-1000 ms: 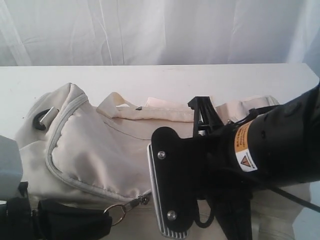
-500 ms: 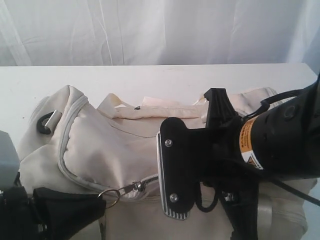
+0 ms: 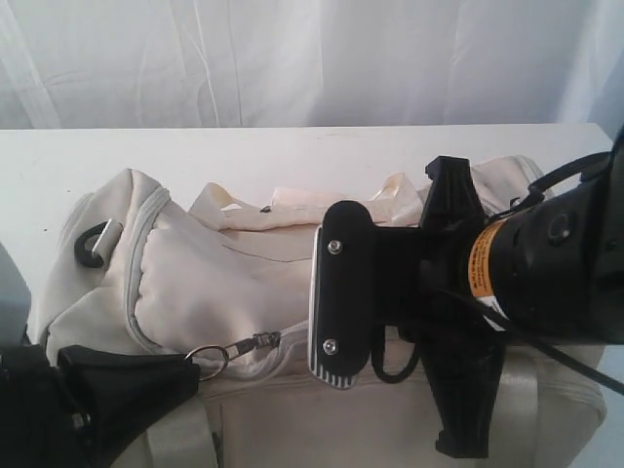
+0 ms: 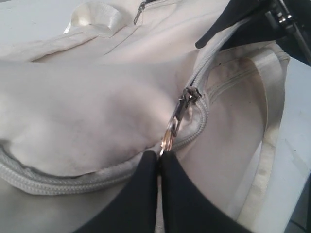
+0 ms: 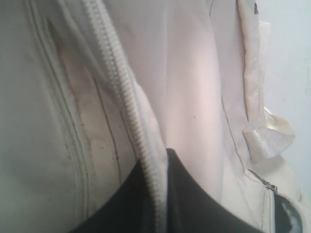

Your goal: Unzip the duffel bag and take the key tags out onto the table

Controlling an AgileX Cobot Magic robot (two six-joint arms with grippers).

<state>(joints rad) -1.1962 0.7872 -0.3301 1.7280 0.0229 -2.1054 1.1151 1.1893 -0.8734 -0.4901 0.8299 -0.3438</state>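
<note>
The cream-white duffel bag lies across the white table, its grey zip piping curving round the top panel. My left gripper is shut on the metal zip pull, which hangs from the slider. In the exterior view that pull and its ring sit at the tips of the left fingers, low on the left. My right gripper is shut on a stretch of zip piping further along the bag. The key tags are hidden.
A black strap ring sits at the bag's left end. A webbing handle and a small second zip pull lie on top. The bulky right arm covers the bag's right half. A white curtain hangs behind the table.
The left gripper has drawn the zip pull up and to the left along the piping. The right arm has shifted right and up with the piping. The bag's top panel has flattened.
</note>
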